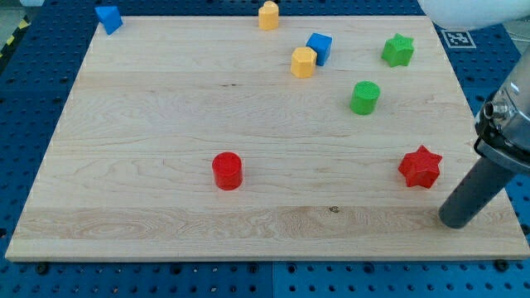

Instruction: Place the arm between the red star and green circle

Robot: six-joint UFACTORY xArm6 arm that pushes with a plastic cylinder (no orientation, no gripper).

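The red star [420, 167] lies on the wooden board at the view's lower right. The green circle [364, 97] stands above it and to its left, in the upper right part of the board. My tip [455, 222] touches the board near the lower right corner, to the right of and below the red star, a short gap away from it. The tip is far below the green circle. The dark rod leans up to the view's right edge.
A green star [398, 50] is at the upper right. A blue cube [319, 47] and a yellow block [303, 62] sit together at the top middle. Another yellow block [268, 15] is at the top edge, a blue block [108, 17] at the top left corner, a red cylinder [227, 170] at lower middle.
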